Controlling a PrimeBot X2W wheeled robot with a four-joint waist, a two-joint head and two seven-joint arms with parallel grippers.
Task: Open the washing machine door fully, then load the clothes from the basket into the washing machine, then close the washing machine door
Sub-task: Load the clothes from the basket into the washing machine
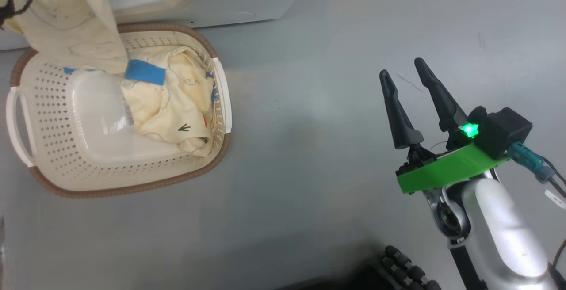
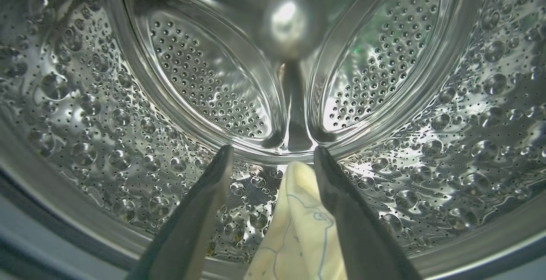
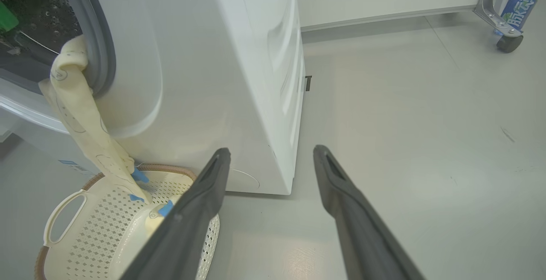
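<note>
My left gripper [image 2: 273, 150] is open inside the washing machine's steel drum [image 2: 85, 100]. A cream garment [image 2: 298, 228] lies between its fingers, against the right one. That garment [image 3: 76, 113] hangs out over the grey gasket [image 3: 104, 49] and down the white washing machine [image 3: 213, 79] into the basket [image 3: 98, 228]. In the head view the basket [image 1: 44, 104] holds more cream clothes [image 1: 172, 100] with blue patches, and the hanging garment [image 1: 66, 16] covers its far corner. My right gripper [image 1: 400, 67] is open above the floor, well right of the basket. The washing machine door is out of view.
Grey floor stretches between the basket and my right arm. A dark part of my base [image 1: 398, 268] sits at the bottom edge. A water bottle [image 3: 520, 2] stands on a wheeled metal frame [image 3: 507, 43] far off to the right of the washer.
</note>
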